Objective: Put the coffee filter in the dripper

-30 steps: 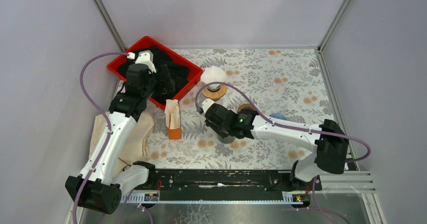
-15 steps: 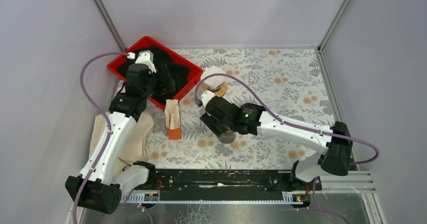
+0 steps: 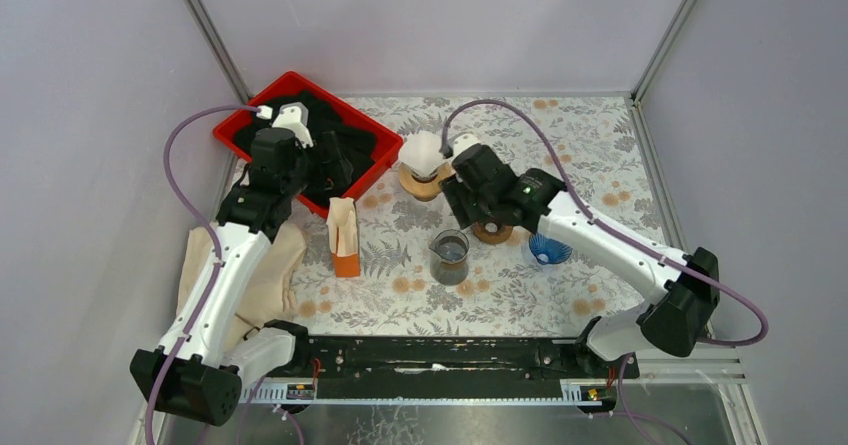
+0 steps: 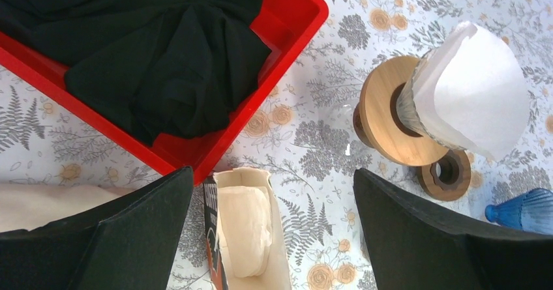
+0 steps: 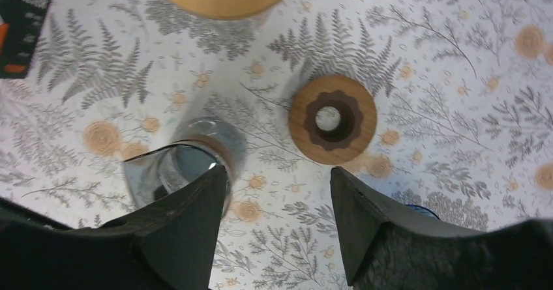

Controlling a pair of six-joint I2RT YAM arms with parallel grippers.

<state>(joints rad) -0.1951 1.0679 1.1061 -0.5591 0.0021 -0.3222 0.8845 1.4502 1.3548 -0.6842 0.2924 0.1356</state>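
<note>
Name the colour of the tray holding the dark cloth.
The tray is red; left wrist view.

A robot test booth: plain wall panels (image 3: 450, 25) in aluminium framing (image 3: 205, 27) enclose a floral-covered tabletop (image 3: 580, 155) with a mounting rail (image 3: 430, 355).

Light is coming down even and diffuse from overhead. The enclosure walls (image 3: 430, 25) are reading flat pale lilac, with no hot spots. Shadows on the floral table cover (image 3: 590, 155) are falling short and soft-edged, close under each arm. The top view is looking sharp throughout, though the corner posts (image 3: 205, 35) are splaying outward with the wide lens. In my left wrist view the paper filter (image 4: 479, 91) is reading very bright, and the black cloth (image 4: 163, 62) is showing only faint fold detail. My left fingers (image 4: 124, 238) and right fingers (image 5: 182, 238) are showing as soft, dark, near-featureless masses along the bottom edge. The glass beaker (image 5: 176, 166) is catching one small glint on its rim.
</note>
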